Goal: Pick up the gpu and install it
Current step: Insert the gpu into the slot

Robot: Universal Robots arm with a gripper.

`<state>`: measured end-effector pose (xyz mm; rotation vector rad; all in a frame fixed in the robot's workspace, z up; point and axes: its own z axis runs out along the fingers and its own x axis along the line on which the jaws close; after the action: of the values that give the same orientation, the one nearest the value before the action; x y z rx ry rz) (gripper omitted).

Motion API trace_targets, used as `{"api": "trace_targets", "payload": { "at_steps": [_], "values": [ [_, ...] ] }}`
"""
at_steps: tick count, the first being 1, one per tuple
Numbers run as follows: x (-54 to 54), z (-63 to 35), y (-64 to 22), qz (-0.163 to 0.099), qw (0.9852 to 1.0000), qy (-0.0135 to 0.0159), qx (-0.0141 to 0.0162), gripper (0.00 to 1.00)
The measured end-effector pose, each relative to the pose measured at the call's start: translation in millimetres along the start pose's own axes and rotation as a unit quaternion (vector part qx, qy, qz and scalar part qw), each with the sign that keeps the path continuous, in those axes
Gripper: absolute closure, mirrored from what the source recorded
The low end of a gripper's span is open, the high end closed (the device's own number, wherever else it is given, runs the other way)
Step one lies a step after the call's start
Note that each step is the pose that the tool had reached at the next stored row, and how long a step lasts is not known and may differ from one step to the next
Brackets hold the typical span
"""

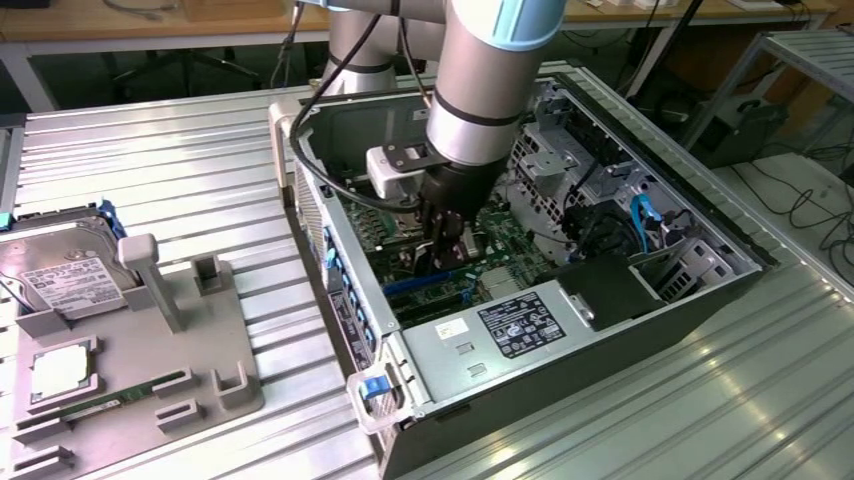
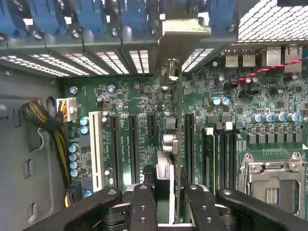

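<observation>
The gpu (image 2: 165, 168) shows edge-on in the wrist view, standing upright over the green motherboard (image 2: 130, 96). It runs along the expansion slots, and its silver bracket (image 2: 185, 29) sits at the case's rear slot openings. My gripper (image 2: 168, 208) is shut on it, with black fingers (image 2: 143, 207) on either side of the card. In the exterior view the gripper (image 1: 445, 255) reaches down into the open computer case (image 1: 747, 250), and the dark gpu (image 1: 434, 265) is low among the slots. Whether the card is fully seated in a slot I cannot tell.
Blue slot latches (image 2: 96, 14) line the case's rear wall and a braided cable bundle (image 2: 48, 125) lies beside the board. The CPU socket (image 2: 272, 183) is close by. At the exterior view's left, a grey fixture (image 1: 200, 330) holds a hard drive (image 1: 60, 275) and a memory stick (image 1: 127, 395).
</observation>
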<state>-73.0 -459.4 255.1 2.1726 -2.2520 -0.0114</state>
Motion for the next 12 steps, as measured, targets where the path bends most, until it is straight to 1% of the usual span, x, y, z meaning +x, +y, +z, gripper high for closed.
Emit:
{"api": "trace_targets", "payload": {
  "at_steps": [4, 12],
  "values": [
    [-1.0, 0.7, 2.0, 0.0, 1.0, 0.0, 0.0001, 0.72],
    [-1.0, 0.8, 2.1, 0.0, 1.0, -0.0001, 0.0, 0.72]
  ]
}}
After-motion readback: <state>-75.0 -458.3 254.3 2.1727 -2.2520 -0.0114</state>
